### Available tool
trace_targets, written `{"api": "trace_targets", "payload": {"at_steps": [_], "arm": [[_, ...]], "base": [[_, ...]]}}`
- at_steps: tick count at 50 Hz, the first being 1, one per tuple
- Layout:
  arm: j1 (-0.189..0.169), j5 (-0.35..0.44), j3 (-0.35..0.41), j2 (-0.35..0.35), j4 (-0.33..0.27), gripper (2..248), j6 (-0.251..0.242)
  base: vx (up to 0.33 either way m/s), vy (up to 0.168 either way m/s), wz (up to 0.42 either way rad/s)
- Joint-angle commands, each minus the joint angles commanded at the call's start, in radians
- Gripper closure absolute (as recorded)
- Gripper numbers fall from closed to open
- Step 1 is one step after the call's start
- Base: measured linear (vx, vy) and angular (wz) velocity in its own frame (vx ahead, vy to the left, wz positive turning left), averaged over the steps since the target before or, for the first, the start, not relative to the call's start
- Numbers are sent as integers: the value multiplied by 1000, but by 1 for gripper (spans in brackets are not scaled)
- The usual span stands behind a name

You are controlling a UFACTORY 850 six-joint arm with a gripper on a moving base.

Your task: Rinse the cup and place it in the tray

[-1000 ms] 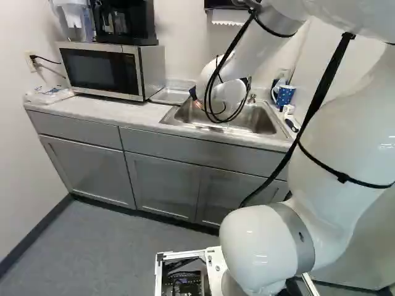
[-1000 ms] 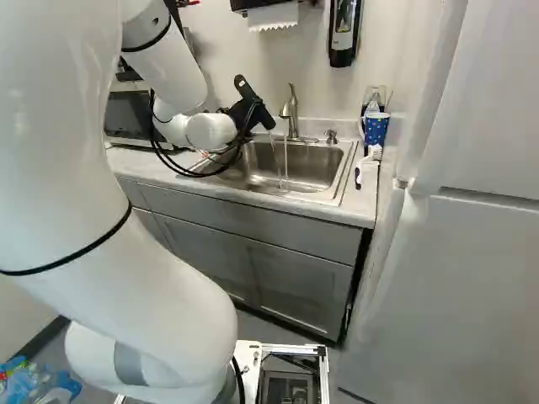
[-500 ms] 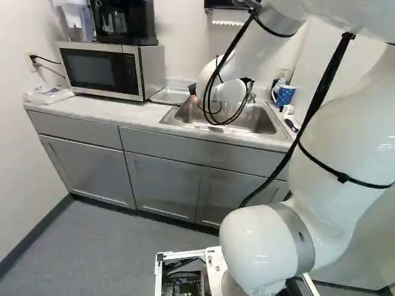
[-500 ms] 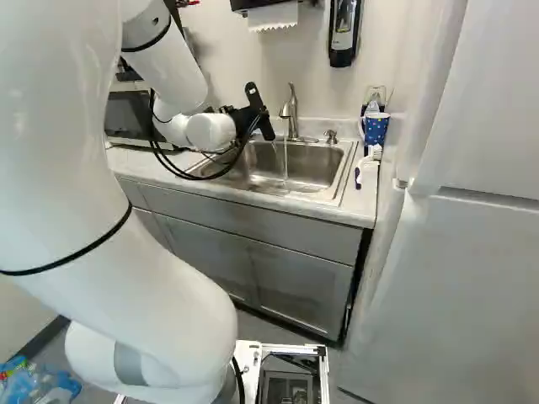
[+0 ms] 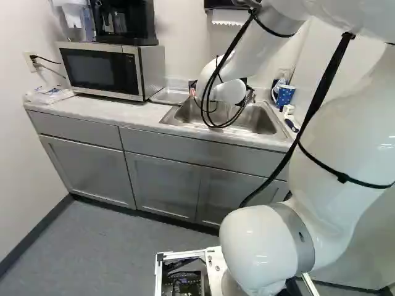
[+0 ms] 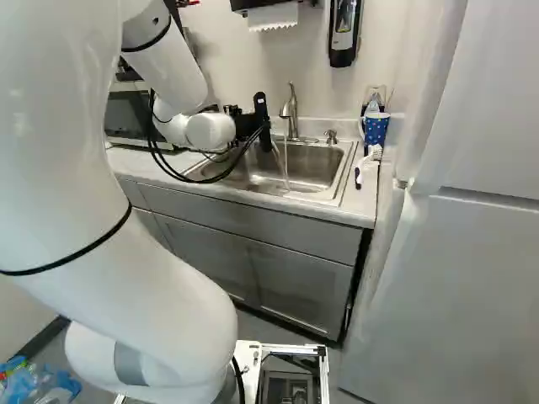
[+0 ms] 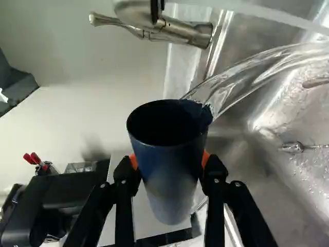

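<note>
Two orange pads (image 7: 205, 158) of my tool (image 6: 253, 124) press the cup (image 7: 169, 170) from opposite sides, so I have it clenched between my fingers. It is dark blue, paling toward its base, and it tilts over the sink (image 6: 345, 168), a clear stream of water (image 7: 257, 72) pouring from its rim into the basin. Beside it, the faucet (image 6: 291, 109) is running, its own thin stream falling into the same basin. Behind the sink, next to the faucet, stands a small metal fitting (image 6: 331, 135). On the worktop (image 6: 364, 195), at the right of the right base view, I see a brush (image 6: 372, 153) near a spotted mug (image 6: 377, 126). At the sink's other side, the tray (image 5: 170, 95) lies on the worktop, between sink and microwave (image 5: 102, 71); the cup is held apart from it. A coffee maker (image 5: 126, 24) sits on top of the microwave, and a plastic bag (image 5: 49, 94) lies near the worktop's far left end in the left base view. On the wall above the sink hang a paper towel holder (image 6: 274, 15) and a dispenser (image 6: 342, 34). Grey cabinets (image 5: 86, 169) stand below the worktop, down to the floor (image 5: 86, 253).
</note>
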Motion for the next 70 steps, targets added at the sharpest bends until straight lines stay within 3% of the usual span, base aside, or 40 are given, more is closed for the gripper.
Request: {"api": "trace_targets", "payload": {"at_steps": [42, 62, 70], "arm": [[0, 0, 0, 0, 0, 124, 441], [0, 0, 0, 0, 0, 124, 441], [0, 0, 0, 0, 0, 124, 392]], "base": [[0, 0, 0], [0, 0, 0], [0, 0, 0]]}}
